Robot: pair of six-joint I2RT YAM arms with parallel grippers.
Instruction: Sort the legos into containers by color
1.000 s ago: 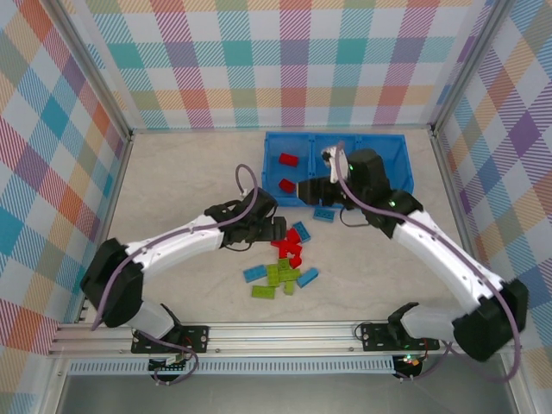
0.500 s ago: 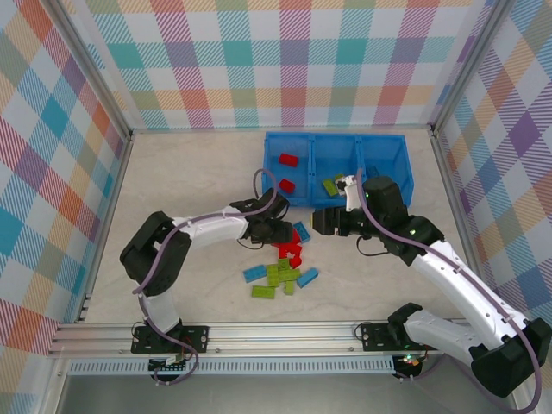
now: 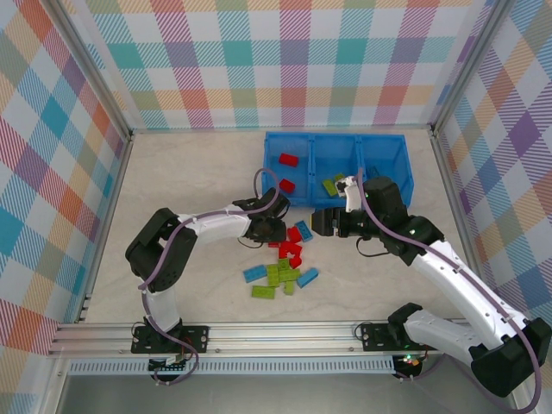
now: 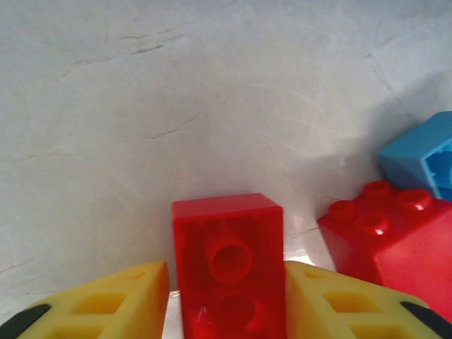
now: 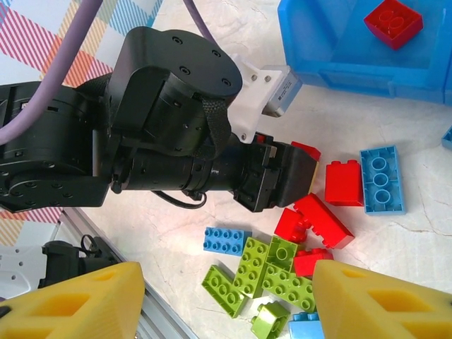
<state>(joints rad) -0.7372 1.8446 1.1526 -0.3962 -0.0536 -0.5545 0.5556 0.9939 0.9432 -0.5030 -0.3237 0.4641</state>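
Note:
My left gripper (image 3: 274, 231) rests low on the table at the pile's far edge, its yellow fingers (image 4: 106, 304) closing on an upturned red lego (image 4: 227, 261). Beside it lie another red lego (image 4: 388, 240) and a light blue one (image 4: 424, 152). My right gripper (image 3: 321, 222) hovers open and holds nothing, above the pile (image 5: 226, 268). Under it lie lime green legos (image 5: 268, 272), red ones (image 5: 323, 220) and blue ones (image 5: 227, 240). The blue containers (image 3: 336, 135) hold two red legos (image 3: 287, 159) in the left compartment and green ones (image 3: 331, 185) in the middle.
The left arm's black wrist (image 5: 176, 127) lies close under my right gripper, right at the pile. The loose legos (image 3: 280, 274) spread between the two arms, near the tray's front wall (image 5: 332, 63). A metal rail (image 3: 276, 332) runs along the near table edge.
The left jaws have narrowed round the red lego. My right gripper came away from above the tray down towards the pile, and green legos now show in the middle compartment.

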